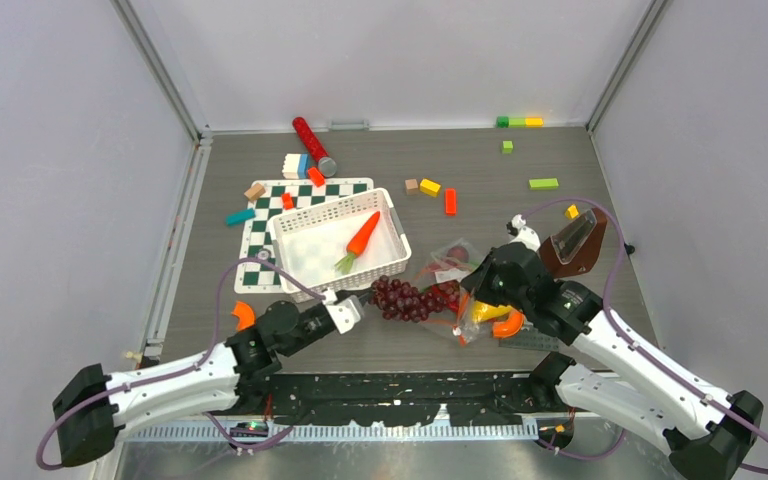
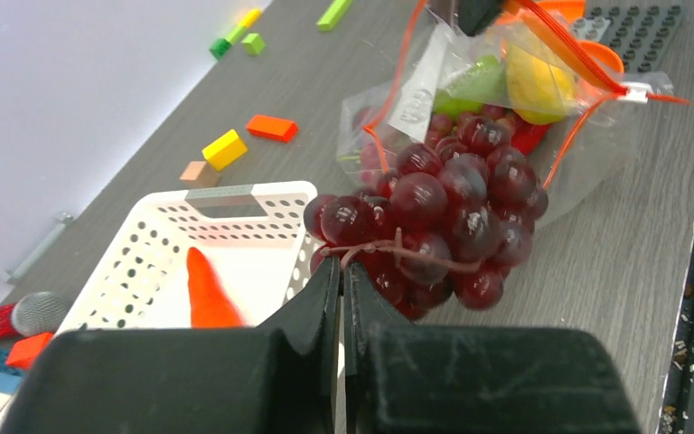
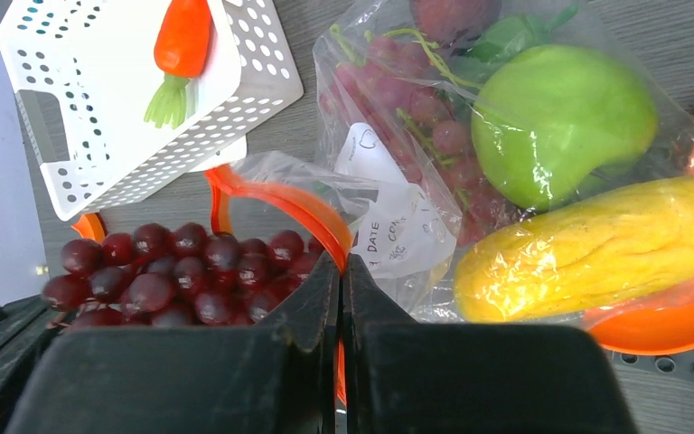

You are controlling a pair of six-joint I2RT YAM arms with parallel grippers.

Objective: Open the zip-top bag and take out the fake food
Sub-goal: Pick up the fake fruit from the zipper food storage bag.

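Presently one zip-top bag (image 1: 452,272) is recorded lying on the tabletop (image 1: 400,347), just to the near-right of one white basket (image 1: 288,258), which stands partly on one checkered mat (image 1: 260,235). One bunch of dark grapes (image 1: 410,298) is noted outside the bag, its long axis running left to right in the top view, from the left pincer (image 1: 352,308) to the bag's mouth. The left pincer is seen clenched on the bunch's brown stem, fingers pressed together. The right pincer (image 3: 342,262) is likewise clenched, with the orange zip strip (image 3: 271,194) nipped between its fingers; the strip's loop is held open toward the grapes. Inside the bag are counted one green apple (image 3: 560,122), one yellow oblong piece (image 3: 596,249) lying across the right wrist view, and a second, paler grape cluster (image 3: 425,108); a darker item behind them cannot be identified. One carrot (image 1: 362,238) is logged in the basket, lying diagonally, tip toward the far right, green top toward the near left.
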